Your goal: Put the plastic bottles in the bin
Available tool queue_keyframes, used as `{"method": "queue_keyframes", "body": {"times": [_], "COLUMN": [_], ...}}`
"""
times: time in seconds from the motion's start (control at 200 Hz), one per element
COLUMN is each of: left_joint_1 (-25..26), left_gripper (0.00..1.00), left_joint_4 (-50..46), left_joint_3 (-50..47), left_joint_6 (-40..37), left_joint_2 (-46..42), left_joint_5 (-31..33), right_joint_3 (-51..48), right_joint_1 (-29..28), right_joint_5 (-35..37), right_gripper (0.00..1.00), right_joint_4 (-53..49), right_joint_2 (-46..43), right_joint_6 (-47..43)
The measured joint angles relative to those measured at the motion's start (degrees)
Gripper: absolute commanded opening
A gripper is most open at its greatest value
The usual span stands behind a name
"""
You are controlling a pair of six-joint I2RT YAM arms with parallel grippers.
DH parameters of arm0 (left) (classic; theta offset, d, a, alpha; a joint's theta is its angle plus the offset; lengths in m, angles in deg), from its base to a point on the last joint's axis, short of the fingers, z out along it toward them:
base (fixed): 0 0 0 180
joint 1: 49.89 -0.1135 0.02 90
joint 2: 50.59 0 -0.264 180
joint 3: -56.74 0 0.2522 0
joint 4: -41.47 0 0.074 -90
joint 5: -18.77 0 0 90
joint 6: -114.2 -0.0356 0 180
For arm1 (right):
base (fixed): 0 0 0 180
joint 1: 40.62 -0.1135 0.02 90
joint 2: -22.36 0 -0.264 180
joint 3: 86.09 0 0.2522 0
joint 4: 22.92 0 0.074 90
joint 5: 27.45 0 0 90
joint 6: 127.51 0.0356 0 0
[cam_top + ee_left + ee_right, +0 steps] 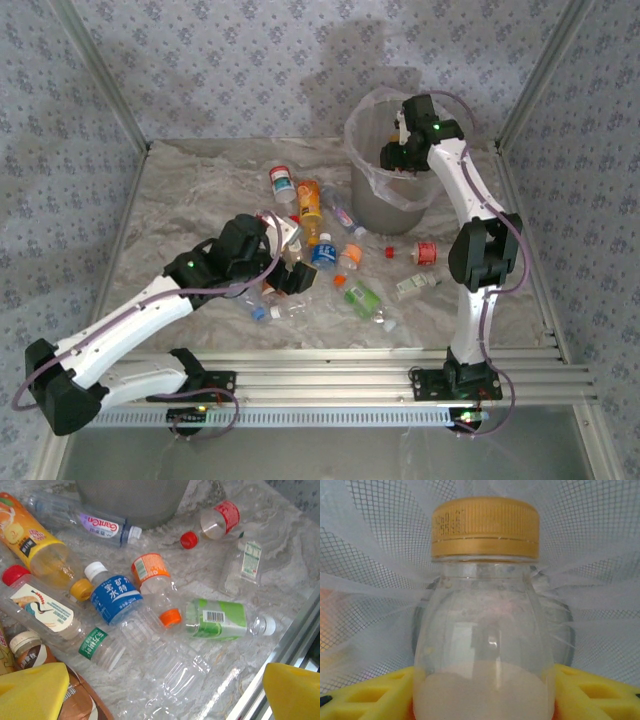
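Left arm, right arm: white link shells, black joint housings, green indicator lights, thin purplish cables. Left gripper, right gripper: yellow finger pads, lower frame corners.

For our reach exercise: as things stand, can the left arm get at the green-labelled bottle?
Probably yes. The green-labelled bottle lies flat on the table, nothing on top, just ahead of the open left end effector; an orange-capped bottle lies close beside it.
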Motion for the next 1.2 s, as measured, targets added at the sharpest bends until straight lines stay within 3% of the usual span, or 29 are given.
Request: {"method": "queue_keyframes", "body": {"times": [0.24,0.7,0.949,1.199], "left_joint_1": [1.2,1.6,1.6,1.9], "left_gripper": [1.0,1.0,0.99,0.99], "left_joint_4": [-2.0,-3.5,-5.3,-7.1], "left_joint_3": [0.4,0.7,1.1,1.5], "left_joint_6": [-1.0,-1.4,-2.4,-3.6], "left_joint_2": [1.5,1.5,1.5,1.6], "left_joint_5": [0.3,0.7,0.6,0.3], "right_joint_3": [0.0,0.0,-0.8,-10.8], "right_joint_1": [0.0,0.0,0.0,-0.6], "right_joint_5": [-0.2,-1.1,-2.2,-1.9], "right_gripper": [0.77,0.77,0.76,0.77], "right_joint_4": [-0.7,-1.2,-0.7,1.1], "right_joint_2": [0.0,-2.0,-10.4,-24.1], "right_joint_6": [0.7,1.1,1.7,2.5]}}
